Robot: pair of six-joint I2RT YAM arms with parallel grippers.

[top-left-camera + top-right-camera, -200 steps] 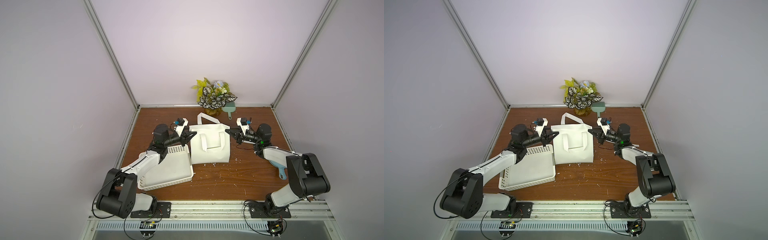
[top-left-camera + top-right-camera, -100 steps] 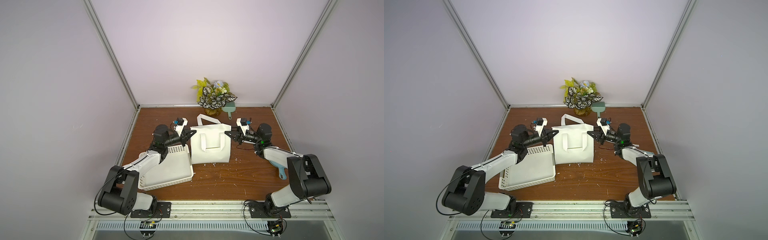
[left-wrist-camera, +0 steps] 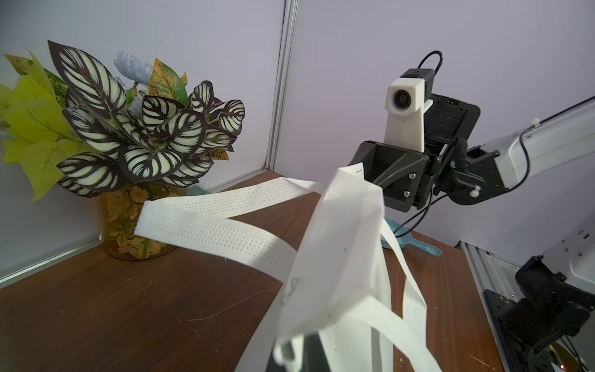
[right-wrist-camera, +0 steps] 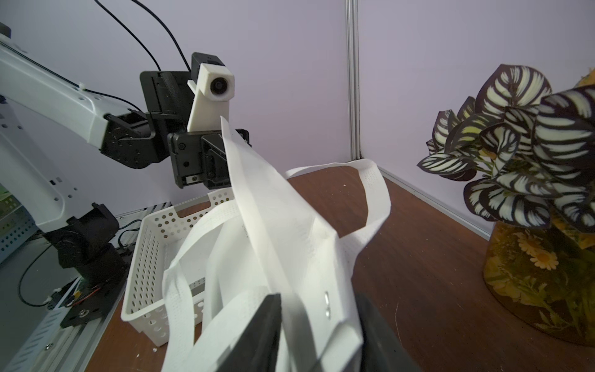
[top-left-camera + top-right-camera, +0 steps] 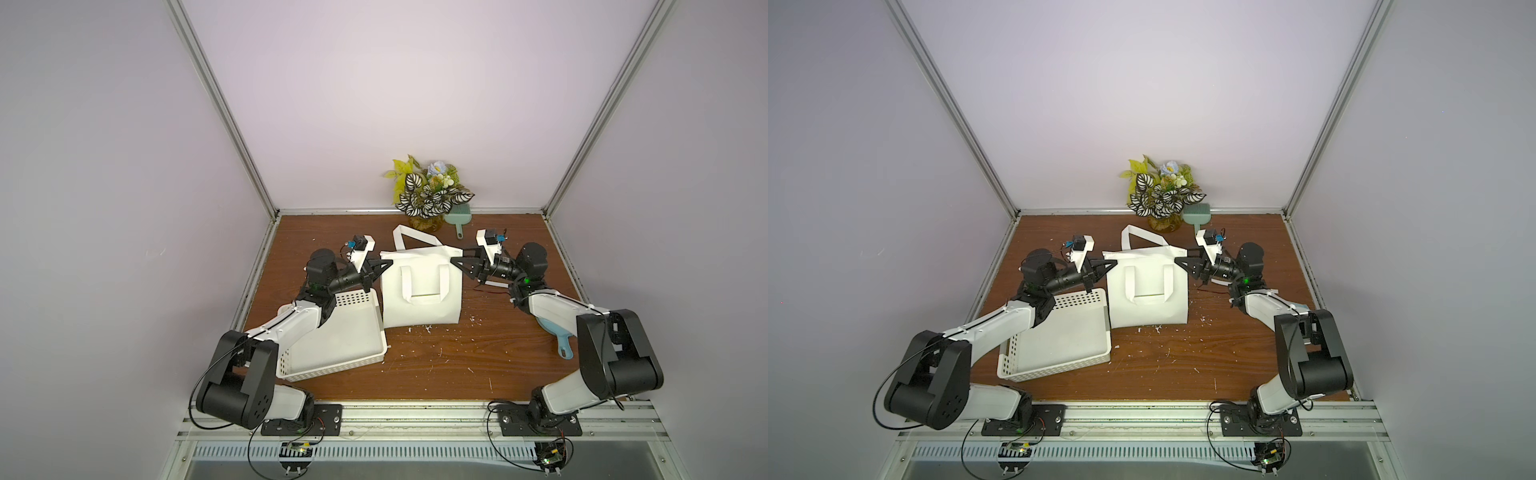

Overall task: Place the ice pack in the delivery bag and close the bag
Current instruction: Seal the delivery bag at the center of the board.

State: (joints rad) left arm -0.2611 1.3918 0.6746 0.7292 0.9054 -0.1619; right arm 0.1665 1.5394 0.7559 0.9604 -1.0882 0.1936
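The white delivery bag stands folded nearly flat at mid-table, one strap handle on its front and the other trailing behind. My left gripper is shut on the bag's upper left corner; in the left wrist view the fabric bunches at the jaws. My right gripper is open at the upper right corner. The right wrist view shows the bag's edge loose between the spread fingers. No ice pack shows in any view.
A white perforated basket lies left of the bag, under my left arm. A potted plant and a green brush stand at the back wall. A blue scoop lies under my right arm. White crumbs dot the wood.
My left gripper has closed on the bag's left corner. My right gripper has opened at the right corner. Both arms and the bag have hardly moved.
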